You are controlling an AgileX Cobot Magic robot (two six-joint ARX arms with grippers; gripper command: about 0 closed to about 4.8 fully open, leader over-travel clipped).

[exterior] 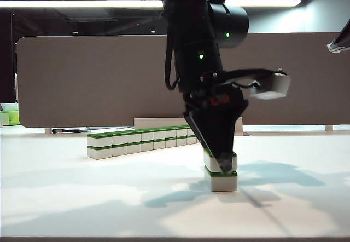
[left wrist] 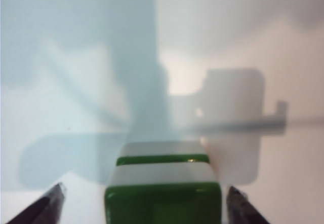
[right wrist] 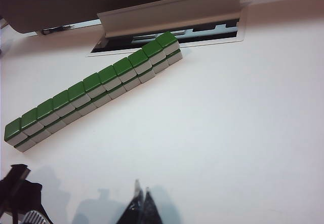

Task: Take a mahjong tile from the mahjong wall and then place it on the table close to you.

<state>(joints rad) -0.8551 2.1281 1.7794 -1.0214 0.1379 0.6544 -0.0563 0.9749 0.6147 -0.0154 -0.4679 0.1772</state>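
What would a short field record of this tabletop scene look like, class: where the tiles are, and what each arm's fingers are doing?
mahjong wall: long two-high row, far side of table
lone two-tile stack: near side, apart from wall
left gripper: pointing down over the lone stack, fingers spread either side of top tile, gaps visible
right gripper: above bare table, fingers together, holding nothing

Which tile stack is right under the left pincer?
The lone two-tile stack at the front of the table, between the left pincer fingers; the long wall sits farther back.
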